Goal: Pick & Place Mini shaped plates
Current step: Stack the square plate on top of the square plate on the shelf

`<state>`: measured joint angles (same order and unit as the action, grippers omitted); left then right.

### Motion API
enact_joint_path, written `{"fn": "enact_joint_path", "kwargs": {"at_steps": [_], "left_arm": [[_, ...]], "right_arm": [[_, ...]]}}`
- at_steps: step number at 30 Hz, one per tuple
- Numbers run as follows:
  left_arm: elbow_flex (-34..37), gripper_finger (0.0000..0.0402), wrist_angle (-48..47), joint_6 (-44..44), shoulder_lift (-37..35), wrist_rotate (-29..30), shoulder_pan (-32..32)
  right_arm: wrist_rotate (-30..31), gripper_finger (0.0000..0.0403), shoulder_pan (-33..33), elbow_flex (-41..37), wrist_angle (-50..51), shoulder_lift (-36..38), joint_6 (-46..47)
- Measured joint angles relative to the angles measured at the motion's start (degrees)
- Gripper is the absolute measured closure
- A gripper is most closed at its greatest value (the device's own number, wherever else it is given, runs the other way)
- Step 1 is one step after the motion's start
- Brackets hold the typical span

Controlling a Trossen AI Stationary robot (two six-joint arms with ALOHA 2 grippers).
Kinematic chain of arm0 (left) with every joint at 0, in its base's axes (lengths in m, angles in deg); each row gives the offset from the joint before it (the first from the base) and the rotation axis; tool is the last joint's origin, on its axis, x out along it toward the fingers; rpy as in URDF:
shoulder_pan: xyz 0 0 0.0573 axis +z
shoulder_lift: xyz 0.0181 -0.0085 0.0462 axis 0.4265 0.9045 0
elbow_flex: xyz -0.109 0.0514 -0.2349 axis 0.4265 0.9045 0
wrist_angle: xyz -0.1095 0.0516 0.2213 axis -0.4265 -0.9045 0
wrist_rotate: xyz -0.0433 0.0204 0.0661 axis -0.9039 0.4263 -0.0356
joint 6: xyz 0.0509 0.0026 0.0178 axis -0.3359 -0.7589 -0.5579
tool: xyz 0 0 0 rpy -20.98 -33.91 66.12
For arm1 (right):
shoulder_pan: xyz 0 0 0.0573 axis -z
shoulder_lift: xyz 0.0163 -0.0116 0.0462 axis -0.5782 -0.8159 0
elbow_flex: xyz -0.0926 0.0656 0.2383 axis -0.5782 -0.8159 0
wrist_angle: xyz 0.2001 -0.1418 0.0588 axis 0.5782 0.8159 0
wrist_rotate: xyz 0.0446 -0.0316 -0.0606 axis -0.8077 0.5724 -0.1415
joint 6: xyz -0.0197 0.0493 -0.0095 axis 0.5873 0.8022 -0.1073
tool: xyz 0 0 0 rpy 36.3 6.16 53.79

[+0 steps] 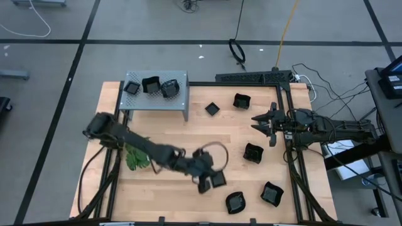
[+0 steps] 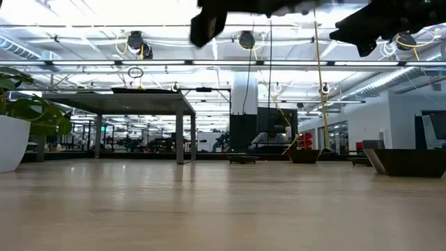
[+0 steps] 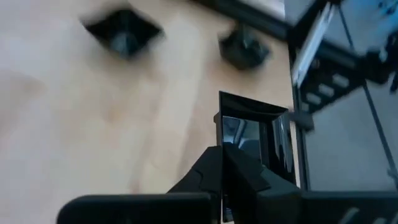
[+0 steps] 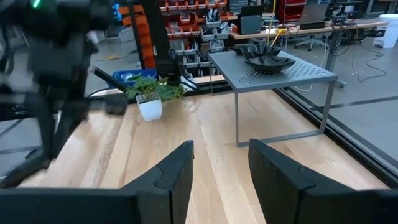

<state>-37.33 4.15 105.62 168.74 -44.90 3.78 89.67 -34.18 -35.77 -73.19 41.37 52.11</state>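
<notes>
My left gripper (image 1: 210,179) is over the near middle of the table, shut on a square glossy black mini plate (image 1: 218,180), which also shows in the left wrist view (image 3: 252,134). My right gripper (image 1: 260,122) hangs open and empty at the table's right side, its fingers apart in the right wrist view (image 4: 221,167). Three black plates (image 1: 151,86) lie on the grey perforated shelf (image 1: 157,100) at the far left. Loose plates rest on the wood: two at the far side (image 1: 212,108) (image 1: 241,100), one at the right (image 1: 253,152), two near the front edge (image 1: 236,201) (image 1: 272,193). My left gripper pinches the square plate by one side of its rim (image 3: 225,138) between its two fingers. The plate sticks out beyond the fingertips, tilted on edge with its hollow showing. It is lifted clear of the table.
A green leafy plant in a white pot (image 1: 137,157) stands beside the left arm, near the table's left. The shelf's legs (image 4: 239,118) stand on the far left part of the wood. A black frame (image 1: 295,163) runs along the right edge. Bare wood (image 1: 188,135) lies in the middle.
</notes>
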Motion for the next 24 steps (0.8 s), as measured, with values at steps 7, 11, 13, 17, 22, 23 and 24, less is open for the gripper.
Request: {"fn": "enact_joint_path", "kwargs": {"at_steps": [7, 11, 13, 17, 22, 23, 24], "left_arm": [[-0.1, 0.0388, -8.0, -9.5, -10.0, -6.3, 7.7], [-0.1, 0.0388, -15.5, -13.9, -15.4, -7.1, 11.9], [-0.1, 0.0395, -20.4, -15.3, -17.8, -7.4, 14.2], [-0.1, 0.0391, -31.1, -17.8, -22.8, -7.6, 18.4], [-0.1, 0.0389, -45.4, -20.9, -28.9, -4.0, 23.2], [-0.1, 0.0394, -48.4, -20.8, -29.8, -2.9, 24.4], [-0.1, 0.0396, -50.4, -20.6, -30.5, -1.6, 25.5]], "right_arm": [[0.0, 0.0261, 0.0, 0.0, 0.0, 0.0, 0.0], [0.0, 0.0261, 0.0, 0.0, 0.0, 0.0, 0.0], [0.0, 0.0261, 0.0, 0.0, 0.0, 0.0, 0.0], [0.0, 0.0261, 0.0, 0.0, 0.0, 0.0, 0.0], [0.0, 0.0261, 0.0, 0.0, 0.0, 0.0, 0.0], [0.0, 0.0261, 0.0, 0.0, 0.0, 0.0, 0.0], [0.0, 0.0261, 0.0, 0.0, 0.0, 0.0, 0.0]]}}
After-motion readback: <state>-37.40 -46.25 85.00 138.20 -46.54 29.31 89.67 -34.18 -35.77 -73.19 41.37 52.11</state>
